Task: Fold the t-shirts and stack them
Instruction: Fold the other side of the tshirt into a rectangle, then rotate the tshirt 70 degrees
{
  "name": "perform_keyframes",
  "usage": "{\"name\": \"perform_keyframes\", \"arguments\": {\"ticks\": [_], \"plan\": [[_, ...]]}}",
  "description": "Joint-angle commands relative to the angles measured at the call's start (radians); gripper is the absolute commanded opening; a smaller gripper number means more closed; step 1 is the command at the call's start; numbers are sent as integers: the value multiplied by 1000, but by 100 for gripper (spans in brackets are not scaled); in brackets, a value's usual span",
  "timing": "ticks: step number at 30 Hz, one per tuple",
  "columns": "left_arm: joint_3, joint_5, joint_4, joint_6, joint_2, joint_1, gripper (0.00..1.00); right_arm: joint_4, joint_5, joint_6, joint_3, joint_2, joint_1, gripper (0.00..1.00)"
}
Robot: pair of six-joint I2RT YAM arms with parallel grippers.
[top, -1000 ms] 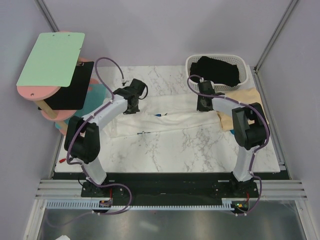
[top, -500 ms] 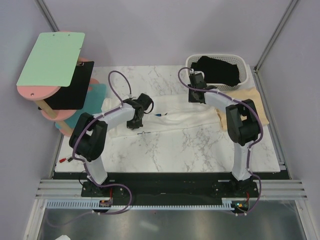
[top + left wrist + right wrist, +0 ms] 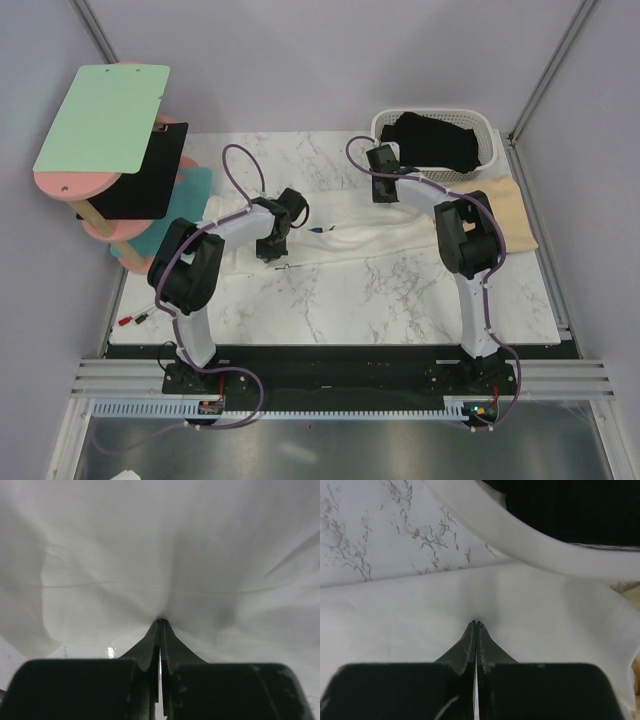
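The white t-shirt (image 3: 350, 235) lies as a long folded strip across the middle of the marble table; a bit of blue print shows at its centre. My left gripper (image 3: 272, 246) is shut and presses on its cloth near the left end, with none pinched. My right gripper (image 3: 383, 192) is shut and slides over the shirt near its far edge (image 3: 476, 623), right beside the basket. The tan t-shirt (image 3: 502, 205) lies flat at the right. The black t-shirt (image 3: 440, 140) sits in the white basket (image 3: 384, 122).
The basket's rim (image 3: 530, 540) curves just beyond my right fingertips. A stand with a green board (image 3: 100, 115), pink shelves and a black panel (image 3: 140, 185) stands at the far left, with a teal cloth (image 3: 197, 188) beside it. Bare marble (image 3: 350, 295) lies in front.
My right gripper has moved up and left toward the basket. My left gripper has moved toward the front and down onto the shirt's left part. The shirt has hardly changed.
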Motion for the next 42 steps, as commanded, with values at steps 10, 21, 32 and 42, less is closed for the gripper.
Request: {"name": "perform_keyframes", "arguments": {"ticks": [10,21,32,42], "plan": [[212,-9,-28,31,163,104,2,-205,54,-5,-232,-127,28,0],[695,-24,-187,148,498,130,2,-311,-135,9,-459,-358,135,0],[1190,147,-244,223,689,178,2,-224,-512,17,-501,-401,263,0],[497,367,69,150,60,115,2,-158,-422,20,-206,-404,247,0]]}}
